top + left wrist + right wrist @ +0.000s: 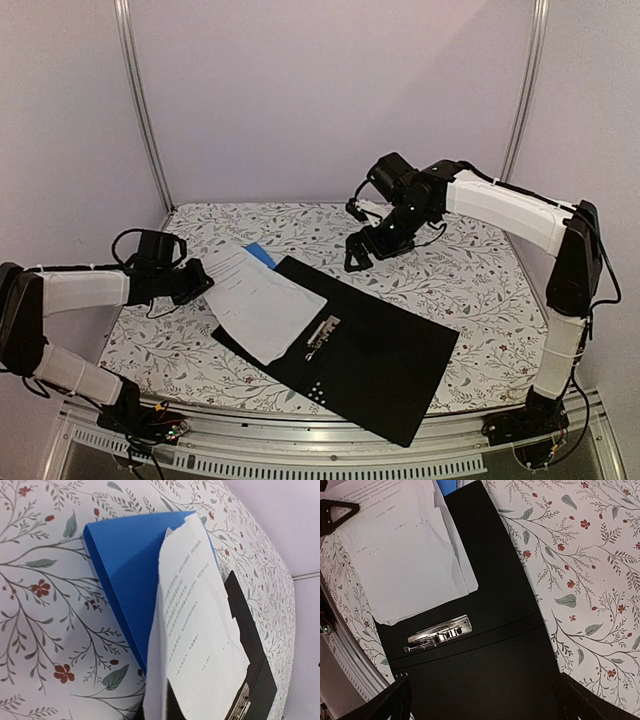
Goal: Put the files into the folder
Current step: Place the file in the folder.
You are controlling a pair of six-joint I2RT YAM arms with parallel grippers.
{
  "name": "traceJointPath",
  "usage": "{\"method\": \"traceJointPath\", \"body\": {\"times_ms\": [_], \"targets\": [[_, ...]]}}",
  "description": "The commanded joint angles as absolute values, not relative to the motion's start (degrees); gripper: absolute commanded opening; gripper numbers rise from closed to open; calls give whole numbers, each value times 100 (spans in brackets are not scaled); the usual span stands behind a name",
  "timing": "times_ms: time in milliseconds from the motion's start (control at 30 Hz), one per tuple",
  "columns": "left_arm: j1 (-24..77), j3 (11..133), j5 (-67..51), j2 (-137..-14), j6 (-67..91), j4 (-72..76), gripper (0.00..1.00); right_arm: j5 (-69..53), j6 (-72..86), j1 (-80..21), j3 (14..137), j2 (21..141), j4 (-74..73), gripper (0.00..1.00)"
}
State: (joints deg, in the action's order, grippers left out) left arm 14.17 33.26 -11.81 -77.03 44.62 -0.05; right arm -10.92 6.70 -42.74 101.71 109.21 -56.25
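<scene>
The folder lies open on the table with its black inside up and its metal clip near the spine. The files, white printed sheets, rest partly on the folder's left half and overhang it to the left. My left gripper is shut on their left edge. In the left wrist view the files rise toward the camera between the fingertips. My right gripper hangs open above the folder's far edge. Its two fingertips stand wide apart over the black cover with nothing between them.
A smaller blue folder lies under the far end of the sheets, its corner showing. A floral cloth covers the table. A metal rail runs along the front edge, and upright posts stand at the back corners.
</scene>
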Motion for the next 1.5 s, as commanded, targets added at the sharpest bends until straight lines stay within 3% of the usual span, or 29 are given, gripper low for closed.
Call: {"method": "traceJointPath", "body": {"times_ms": [0, 300, 500, 567, 867, 1100, 1233, 1267, 1467], "targets": [[1362, 3213, 159, -7152, 4171, -138, 0, -1240, 832, -4309, 10100, 10922, -5225, 99], [1474, 2316, 874, -6111, 5129, 348, 0, -1396, 1101, -4416, 9766, 11002, -4763, 99], [2572, 1727, 1783, -5723, 6054, 544, 1, -1374, 1253, -4618, 9684, 11053, -4527, 99], [3045, 1642, 2124, -5632, 6296, 460, 8, -1412, 1278, -4651, 9641, 11089, -4486, 99], [4299, 1351, 2958, -5132, 6692, -511, 18, -1486, 1451, -4787, 9365, 11286, -4217, 99], [4395, 1335, 3184, -4413, 6699, -1557, 53, -1524, 1840, -4865, 9403, 11753, -3542, 91], [4386, 1472, 3316, -3838, 6357, -2145, 95, -1654, 1980, -4902, 9685, 12184, -3336, 80], [4381, 1495, 3346, -3752, 6232, -2152, 99, -1668, 1998, -4924, 9765, 12272, -3313, 78], [4182, 2008, 3448, -4066, 5404, -2284, 100, -1509, 2273, -4977, 10060, 12801, -3057, 68]]}}
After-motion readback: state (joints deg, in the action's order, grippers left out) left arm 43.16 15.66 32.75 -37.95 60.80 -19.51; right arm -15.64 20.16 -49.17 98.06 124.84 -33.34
